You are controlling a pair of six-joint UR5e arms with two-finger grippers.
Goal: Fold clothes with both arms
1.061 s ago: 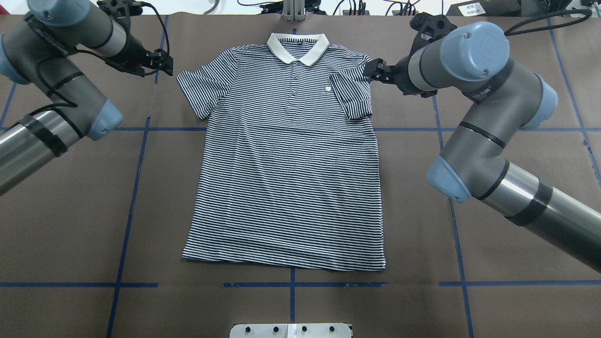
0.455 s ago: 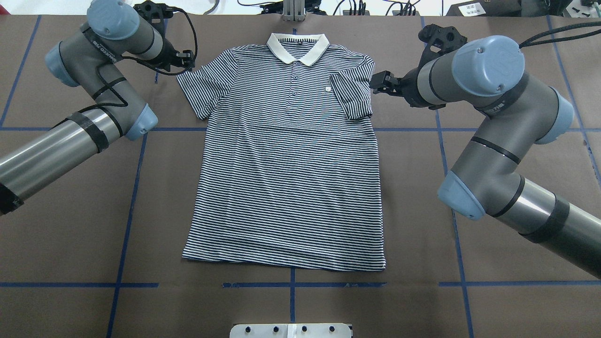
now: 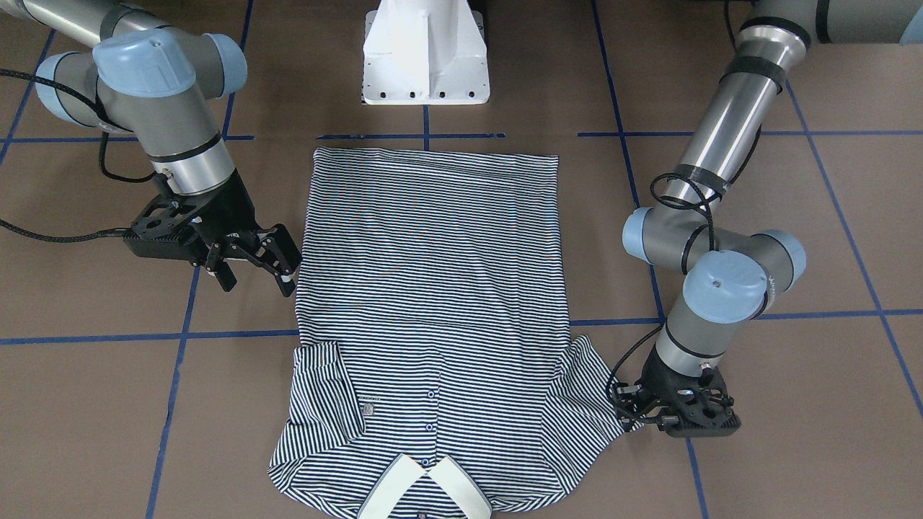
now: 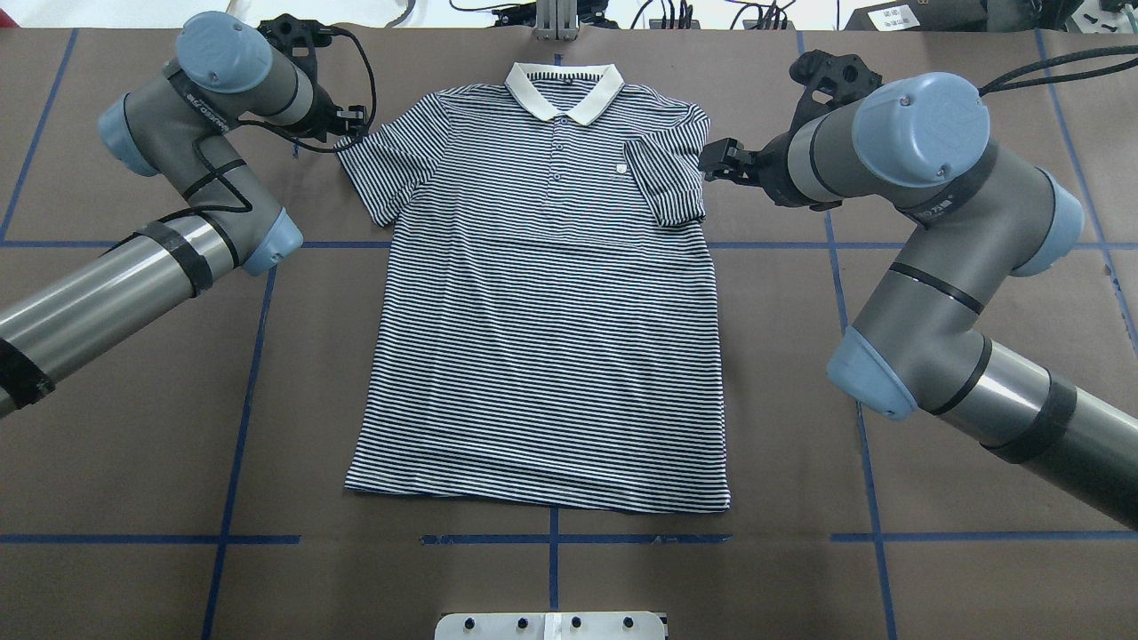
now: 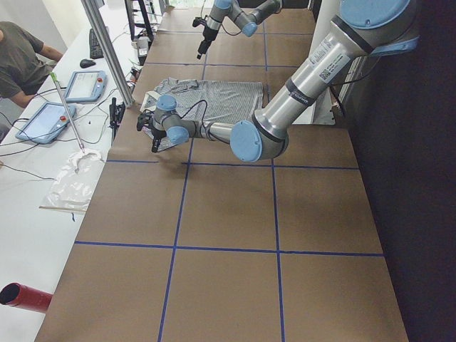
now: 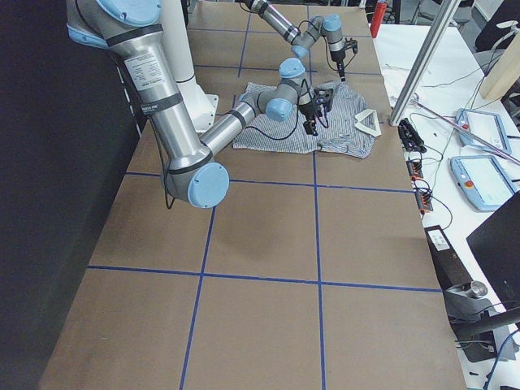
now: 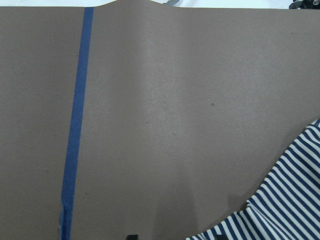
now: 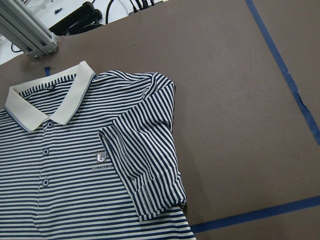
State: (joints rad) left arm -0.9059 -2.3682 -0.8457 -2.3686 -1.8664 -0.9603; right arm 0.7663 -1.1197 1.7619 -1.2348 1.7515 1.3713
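Observation:
The striped polo shirt (image 4: 542, 311) lies flat and face up on the brown table, its white collar (image 4: 564, 89) at the far edge. The sleeve on my right side (image 4: 671, 182) is folded in over the chest, by the logo; this shows in the right wrist view (image 8: 145, 160). The other sleeve (image 4: 387, 173) lies spread out. My left gripper (image 4: 353, 123) is low at that sleeve's outer edge, open and empty (image 3: 626, 409). My right gripper (image 4: 717, 160) is open and empty (image 3: 254, 270), raised beside the folded sleeve.
The white pedestal base (image 3: 425, 58) stands at the near table edge. Blue tape lines (image 4: 249, 373) cross the table. An aluminium post (image 4: 556, 18) and cables sit just past the collar. A person (image 5: 21, 57) and tablets (image 5: 84, 85) are at a side bench.
My left arm has swung right and brought its gripper up to the spread sleeve's edge. My right gripper has shifted slightly right and toward me, beside the folded sleeve. The shirt has not moved.

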